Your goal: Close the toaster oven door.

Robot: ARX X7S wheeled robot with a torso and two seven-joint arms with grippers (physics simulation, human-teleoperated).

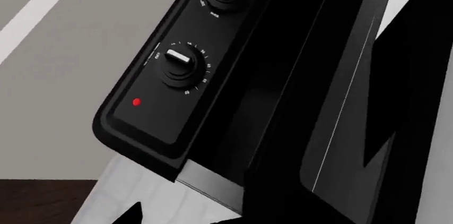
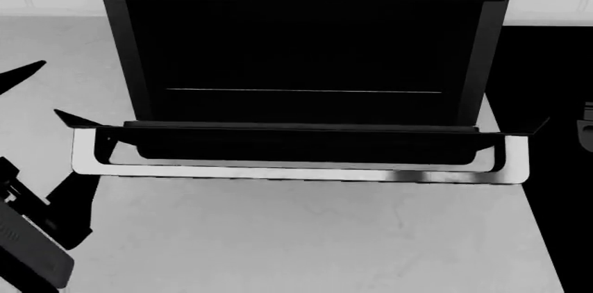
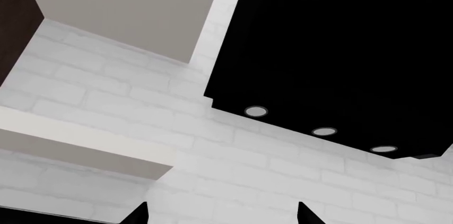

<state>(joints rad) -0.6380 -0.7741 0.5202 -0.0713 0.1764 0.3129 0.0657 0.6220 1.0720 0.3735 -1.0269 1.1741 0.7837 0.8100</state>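
The toaster oven point(image 2: 306, 29) stands at the back of the counter, black, with white-marked dials along its top front. The toaster oven door point(image 2: 296, 144) hangs open, lying flat toward me, with a shiny light bar handle point(image 2: 278, 172) along its near edge. A thin wire rack line point(image 2: 306, 90) shows inside. My left gripper point(image 2: 57, 133) is open and empty, just left of the door's left corner. In the left wrist view the left gripper point(image 1: 198, 216) sits close under the oven's control panel point(image 1: 177, 75), which has dials and a red light. My right gripper point(image 3: 223, 213) is open and empty, facing the wall.
The white counter point(image 2: 306, 237) stretches in front of the door. A flat black cooktop point(image 2: 546, 64) lies to the oven's right. The right wrist view shows a white brick wall point(image 3: 141, 102), a black hood with round lights point(image 3: 340, 49) and a pale cabinet point(image 3: 120, 6).
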